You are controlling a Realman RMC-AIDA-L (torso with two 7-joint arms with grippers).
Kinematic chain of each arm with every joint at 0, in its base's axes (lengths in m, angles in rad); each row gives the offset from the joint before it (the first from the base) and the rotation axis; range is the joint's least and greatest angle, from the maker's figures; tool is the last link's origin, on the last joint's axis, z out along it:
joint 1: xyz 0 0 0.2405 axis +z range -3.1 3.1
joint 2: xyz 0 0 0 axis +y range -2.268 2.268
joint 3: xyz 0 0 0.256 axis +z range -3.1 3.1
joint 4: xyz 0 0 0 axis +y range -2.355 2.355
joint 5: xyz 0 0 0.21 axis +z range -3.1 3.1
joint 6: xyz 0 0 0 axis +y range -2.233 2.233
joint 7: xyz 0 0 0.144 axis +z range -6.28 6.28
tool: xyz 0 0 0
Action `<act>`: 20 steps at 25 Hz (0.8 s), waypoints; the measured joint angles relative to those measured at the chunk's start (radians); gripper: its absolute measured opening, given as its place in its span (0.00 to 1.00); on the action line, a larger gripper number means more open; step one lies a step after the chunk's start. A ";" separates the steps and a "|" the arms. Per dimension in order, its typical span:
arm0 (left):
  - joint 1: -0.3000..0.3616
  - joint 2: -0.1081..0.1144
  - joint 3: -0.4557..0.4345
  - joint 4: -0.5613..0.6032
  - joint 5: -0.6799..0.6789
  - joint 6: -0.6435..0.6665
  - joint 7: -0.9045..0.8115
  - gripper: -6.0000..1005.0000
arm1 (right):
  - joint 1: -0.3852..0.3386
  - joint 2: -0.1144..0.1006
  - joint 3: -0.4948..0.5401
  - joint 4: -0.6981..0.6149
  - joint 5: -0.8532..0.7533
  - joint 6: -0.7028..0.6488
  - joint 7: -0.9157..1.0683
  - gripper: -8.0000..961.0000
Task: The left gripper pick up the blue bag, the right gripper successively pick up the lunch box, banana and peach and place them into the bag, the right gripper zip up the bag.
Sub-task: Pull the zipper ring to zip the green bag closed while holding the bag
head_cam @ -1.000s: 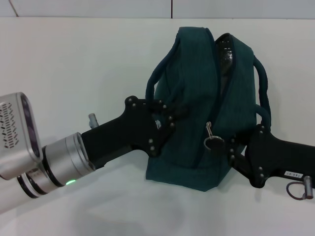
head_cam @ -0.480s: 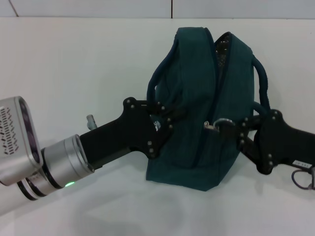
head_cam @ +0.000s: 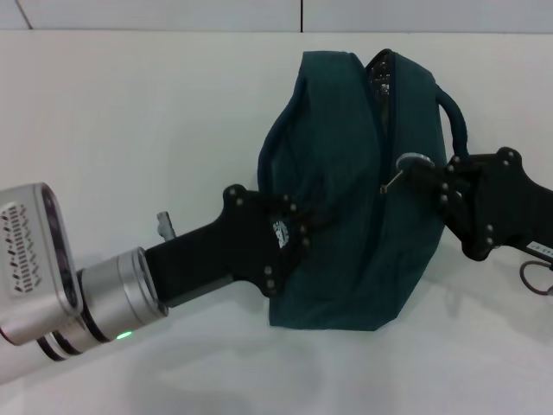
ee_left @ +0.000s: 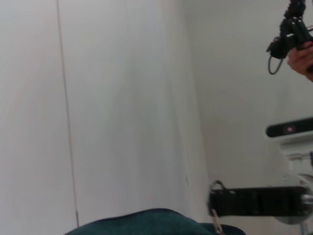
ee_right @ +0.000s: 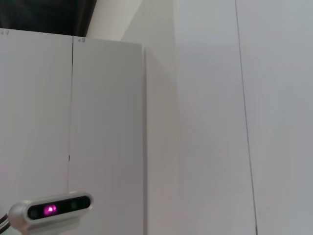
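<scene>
The blue bag (head_cam: 341, 164) stands on the white table in the head view, its zipper running up its middle. My left gripper (head_cam: 289, 226) is shut on the bag's left side near a cord handle. From the right, my right gripper (head_cam: 413, 167) is shut on the zipper's ring pull (head_cam: 404, 161), about halfway up the bag. Above the pull the slit is narrow, and a bit of dark lining (head_cam: 378, 73) shows at the top. The bag's top edge (ee_left: 146, 221) fills the bottom of the left wrist view. Lunch box, banana and peach are out of view.
The white table (head_cam: 130, 112) stretches around the bag, with a white wall behind it. A cable loop (head_cam: 536, 278) hangs by the right arm. The right wrist view shows only white panels and a camera head (ee_right: 51, 210).
My right gripper has taken the ring pull and drawn it up the zipper, away from the table. The bag's opening has narrowed and the bag has leaned and shifted slightly.
</scene>
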 joint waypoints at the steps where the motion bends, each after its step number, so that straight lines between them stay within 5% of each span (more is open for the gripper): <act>1: 0.000 0.000 0.000 0.000 0.011 0.000 0.007 0.06 | 0.001 0.002 -0.001 0.000 0.006 0.000 -0.006 0.03; 14: 0.010 0.006 0.058 0.025 0.102 0.031 0.076 0.06 | -0.024 0.005 -0.007 0.020 0.134 0.001 -0.076 0.04; 20: 0.092 0.014 0.056 0.116 0.077 0.077 0.040 0.06 | -0.042 0.005 -0.003 0.079 0.216 -0.030 -0.129 0.05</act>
